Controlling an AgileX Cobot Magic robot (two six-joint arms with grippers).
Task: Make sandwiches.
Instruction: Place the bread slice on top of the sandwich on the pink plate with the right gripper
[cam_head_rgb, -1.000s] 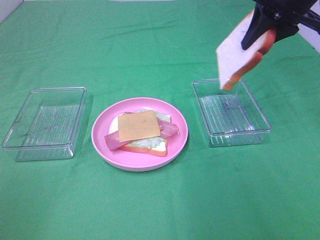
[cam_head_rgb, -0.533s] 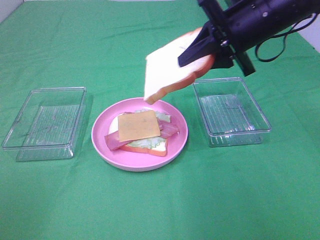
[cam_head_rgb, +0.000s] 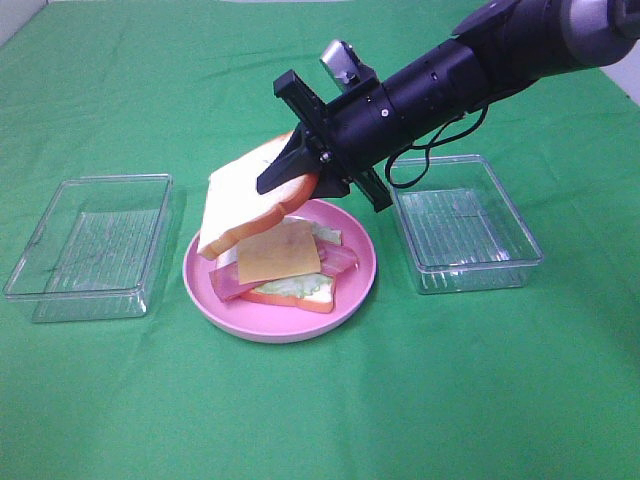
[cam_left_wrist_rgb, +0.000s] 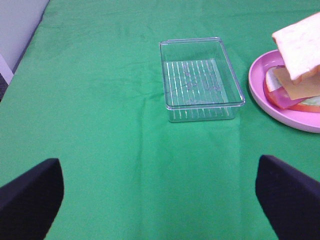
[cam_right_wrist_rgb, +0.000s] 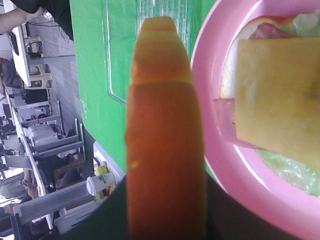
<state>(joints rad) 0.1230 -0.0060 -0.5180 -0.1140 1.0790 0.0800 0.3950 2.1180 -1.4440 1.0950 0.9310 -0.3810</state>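
In the centre of the exterior high view, the right tool pinches the top bread slice by its crusted edge, its jaws closed onto that edge. The slice hangs tilted, its free corner dipping toward the lower left of the frame and its held edge raised toward the upper right, along the line of the arm. It hovers above the left part of the pink plate, not yet lying on the stack. Beneath it sit the cheese slice, the meat strips, the lettuce and the bottom bread slice, stacked in the plate. The stack's centre lies slightly to the right of and below the hanging slice, so the coming move probably calls for levelling the bread and shifting it a little that way before release. The left tool stands spread wide, low in its own view, well apart from the plate and holding nothing; the right arm is clearly nearer.
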